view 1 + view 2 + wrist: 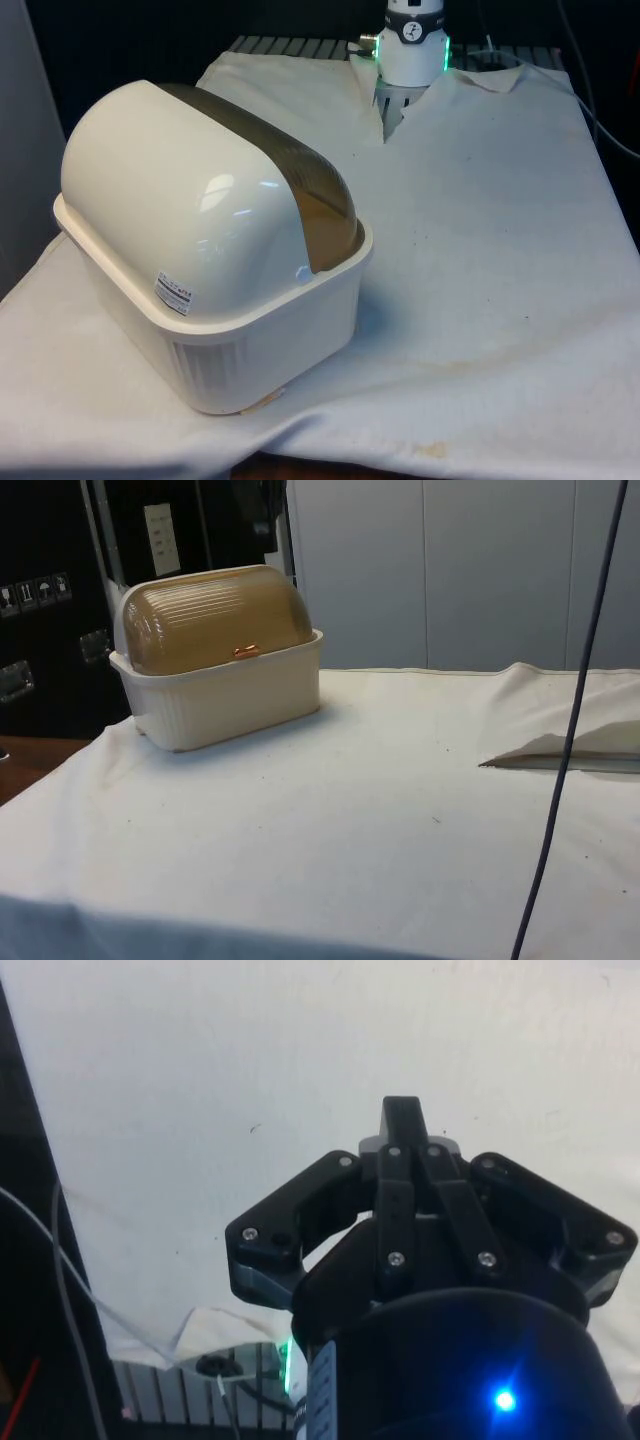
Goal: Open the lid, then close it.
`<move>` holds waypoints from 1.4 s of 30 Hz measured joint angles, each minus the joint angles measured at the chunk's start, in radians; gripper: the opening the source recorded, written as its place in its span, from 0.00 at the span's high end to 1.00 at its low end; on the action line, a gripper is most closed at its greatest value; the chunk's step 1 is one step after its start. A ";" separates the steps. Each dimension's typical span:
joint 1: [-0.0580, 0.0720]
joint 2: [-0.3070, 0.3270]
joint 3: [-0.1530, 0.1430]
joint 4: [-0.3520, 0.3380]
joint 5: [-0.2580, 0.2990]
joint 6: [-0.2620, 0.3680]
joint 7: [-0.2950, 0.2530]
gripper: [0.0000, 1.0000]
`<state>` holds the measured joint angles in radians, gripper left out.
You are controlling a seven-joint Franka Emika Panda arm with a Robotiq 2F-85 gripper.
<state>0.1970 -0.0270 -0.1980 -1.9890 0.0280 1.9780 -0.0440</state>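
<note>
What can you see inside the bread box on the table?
Nothing certain. The bread box has its tinted brown lid shut, with a small orange handle at its lower edge. Ribbed plastic blurs the inside, and the cream base hides the rest.

In the front view the bread box (215, 290) shows its back and side, so its lid (300, 190) is mostly hidden behind the white hood and its handle cannot be seen. The arm (412, 35) beyond the bread box is cut off by the picture's upper edge. In the wrist view the gripper's (402, 1125) fingertips show closed together beyond its own black body.
</note>
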 measured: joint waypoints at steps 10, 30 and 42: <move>0.000 -0.043 0.002 -0.100 -0.008 0.116 0.003 1.00; -0.001 -0.046 0.003 -0.219 -0.008 0.339 0.021 1.00; -0.004 -0.012 0.003 -0.269 -0.008 0.464 0.042 1.00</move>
<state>0.1930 -0.0390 -0.1950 -2.2580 0.0200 2.4420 -0.0020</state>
